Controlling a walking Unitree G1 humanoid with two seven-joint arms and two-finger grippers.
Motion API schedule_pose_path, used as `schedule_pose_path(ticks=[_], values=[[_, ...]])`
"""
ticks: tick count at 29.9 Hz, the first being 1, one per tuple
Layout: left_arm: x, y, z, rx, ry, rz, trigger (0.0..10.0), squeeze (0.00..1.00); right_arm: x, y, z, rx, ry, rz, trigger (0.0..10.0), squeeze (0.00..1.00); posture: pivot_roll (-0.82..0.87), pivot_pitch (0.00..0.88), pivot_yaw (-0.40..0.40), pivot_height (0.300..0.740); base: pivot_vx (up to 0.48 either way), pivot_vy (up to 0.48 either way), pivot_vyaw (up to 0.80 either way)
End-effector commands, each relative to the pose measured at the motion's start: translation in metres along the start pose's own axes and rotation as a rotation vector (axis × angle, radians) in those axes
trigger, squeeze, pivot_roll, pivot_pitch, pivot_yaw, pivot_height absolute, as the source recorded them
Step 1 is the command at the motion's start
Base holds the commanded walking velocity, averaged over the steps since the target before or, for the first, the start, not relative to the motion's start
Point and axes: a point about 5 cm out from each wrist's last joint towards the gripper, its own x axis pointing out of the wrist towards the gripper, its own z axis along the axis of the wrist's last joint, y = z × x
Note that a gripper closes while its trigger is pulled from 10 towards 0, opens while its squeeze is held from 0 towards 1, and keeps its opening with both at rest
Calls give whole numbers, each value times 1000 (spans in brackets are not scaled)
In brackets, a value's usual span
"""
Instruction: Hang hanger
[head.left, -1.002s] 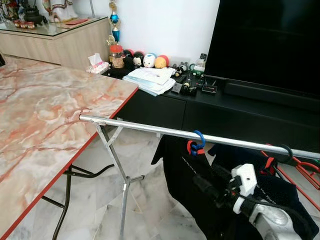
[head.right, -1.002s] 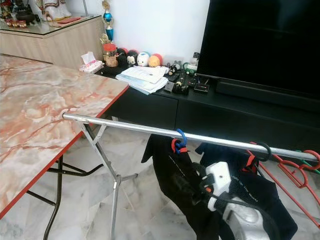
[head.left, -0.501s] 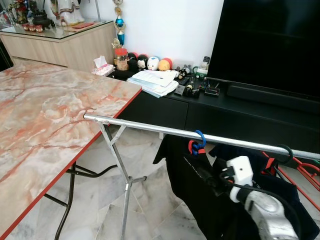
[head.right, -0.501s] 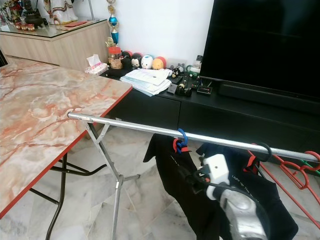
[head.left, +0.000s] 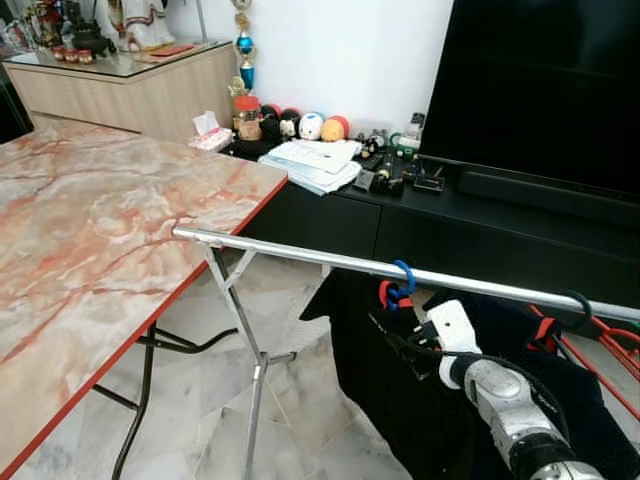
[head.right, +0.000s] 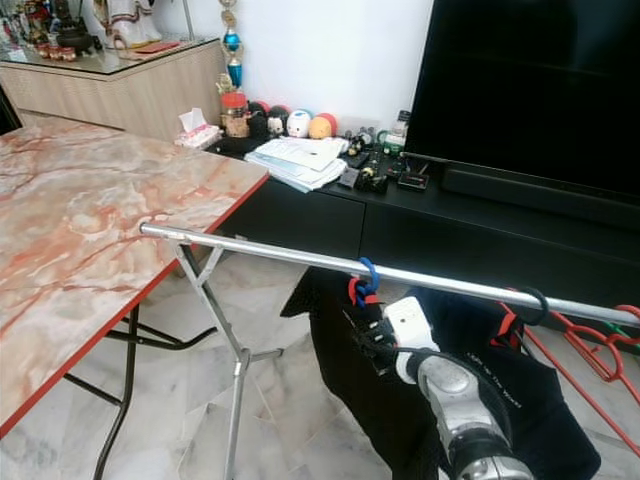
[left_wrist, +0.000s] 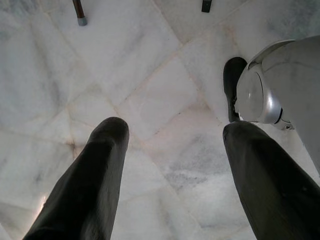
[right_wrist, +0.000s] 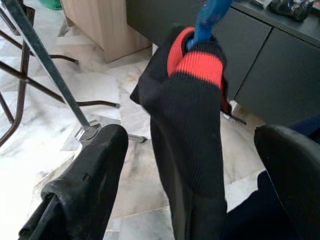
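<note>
— Where's the hanger?
— The blue hanger (head.left: 402, 279) is hooked on the silver rail (head.left: 300, 256), carrying a black garment (right_wrist: 192, 125) with a red collar.
— And the grippers?
— The right gripper (head.right: 367, 330) sits spread beside that garment; the left gripper (left_wrist: 175, 175) hangs open above the marble floor (left_wrist: 150, 75).

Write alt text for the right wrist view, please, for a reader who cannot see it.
The right hand is open, its two black fingers on either side of a black garment with a red collar. The garment hangs from a blue hanger hook above a pale marble floor, beside a metal rack leg.
</note>
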Motion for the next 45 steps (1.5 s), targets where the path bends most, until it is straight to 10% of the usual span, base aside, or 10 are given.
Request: schedule_pose_path(ticks=[1, 2, 3, 45], values=[[-1, 2, -6, -11, 21, 9, 10000, 0, 2, 0, 4, -10, -8, -13, 10000, 0, 180, 0, 19, 740, 0, 0, 0], [-1, 2, -6, -11, 21, 8, 10000, 0, 3, 0, 4, -16, -7, -15, 6510, 0, 182, 0, 18, 740, 0, 0, 0], [-1, 2, -6, -10, 21, 7, 10000, 0, 3, 1, 4, -11, -10, -16, 0, 0, 182, 0, 18, 740, 0, 0, 0], [-1, -3, -6, -20, 27, -23, 10000, 0, 4, 8, -10, -30, 54, -79, 0, 0, 176, 0, 10, 740, 0, 0, 0]])
